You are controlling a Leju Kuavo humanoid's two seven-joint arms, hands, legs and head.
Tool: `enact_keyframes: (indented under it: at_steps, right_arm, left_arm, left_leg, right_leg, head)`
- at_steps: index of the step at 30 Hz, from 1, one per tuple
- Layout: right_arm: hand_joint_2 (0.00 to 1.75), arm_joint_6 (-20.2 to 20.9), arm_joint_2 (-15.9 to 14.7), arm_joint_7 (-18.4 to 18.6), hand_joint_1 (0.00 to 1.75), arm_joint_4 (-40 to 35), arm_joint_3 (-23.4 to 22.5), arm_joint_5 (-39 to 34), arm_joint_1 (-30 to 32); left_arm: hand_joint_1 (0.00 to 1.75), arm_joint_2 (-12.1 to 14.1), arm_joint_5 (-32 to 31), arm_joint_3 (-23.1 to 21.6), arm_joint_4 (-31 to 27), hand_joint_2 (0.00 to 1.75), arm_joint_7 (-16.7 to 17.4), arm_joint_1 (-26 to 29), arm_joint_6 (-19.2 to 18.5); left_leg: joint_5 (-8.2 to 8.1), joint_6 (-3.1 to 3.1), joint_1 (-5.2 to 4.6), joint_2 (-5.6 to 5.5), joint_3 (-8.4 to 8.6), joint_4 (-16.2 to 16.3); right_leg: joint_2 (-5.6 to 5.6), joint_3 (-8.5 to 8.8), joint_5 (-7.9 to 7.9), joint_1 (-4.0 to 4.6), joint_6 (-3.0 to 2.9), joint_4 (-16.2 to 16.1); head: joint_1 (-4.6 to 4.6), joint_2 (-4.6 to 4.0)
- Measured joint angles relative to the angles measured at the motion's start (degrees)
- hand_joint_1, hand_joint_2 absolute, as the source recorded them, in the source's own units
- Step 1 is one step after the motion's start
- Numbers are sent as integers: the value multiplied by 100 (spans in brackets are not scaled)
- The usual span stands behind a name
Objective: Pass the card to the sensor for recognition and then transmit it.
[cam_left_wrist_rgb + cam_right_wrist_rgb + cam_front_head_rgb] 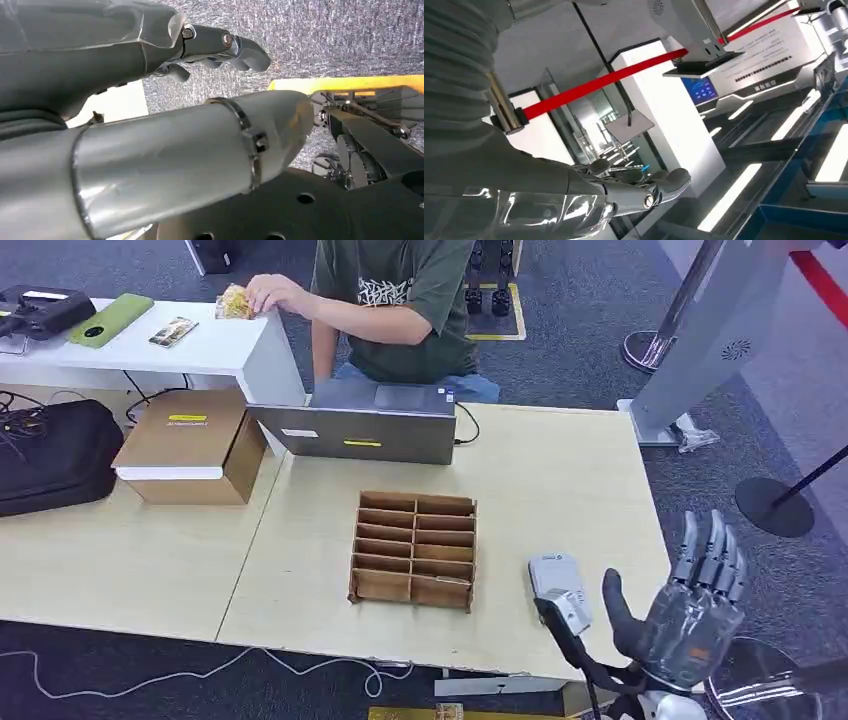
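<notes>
A small white-grey sensor (558, 587) sits at the table's front right edge. Just to its right my right hand (690, 605) is raised with its fingers stretched upward and apart, holding nothing. In the right wrist view the same hand (634, 192) has straight fingers and an empty palm. A brown cardboard divider box (413, 549) with empty slots lies in the middle of the light wooden table (560, 475). My left hand (220, 47) hangs over grey carpet, fingers loosely extended with nothing in them.
A grey laptop (365, 423) stands at the table's back edge, with a person in a green shirt (390, 300) seated behind it. A cardboard box (190, 445) and a black bag (55, 452) lie at the left. A white kiosk base (700, 340) and a stanchion foot (773, 505) stand at the right.
</notes>
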Motion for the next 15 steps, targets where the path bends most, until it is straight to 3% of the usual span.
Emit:
enact_keyframes:
  at_steps: [8,15]
  right_arm:
    - [175,46,-13,102,0,33,22,2,-25]
    - [175,122,-81,433,0,269,374,0,-236]
  left_arm:
    - [0,-2,0,0,0,0,-39,11,0]
    - [0,0,-52,0,0,0,-66,14,-2]
  left_leg:
    - [0,0,0,0,-1,0]
    - [1,0,0,-1,-1,-1]
  right_leg:
    - [0,0,0,0,0,0]
    - [-3,2,0,0,0,1]
  head:
    - [2,0]
    - [2,0]
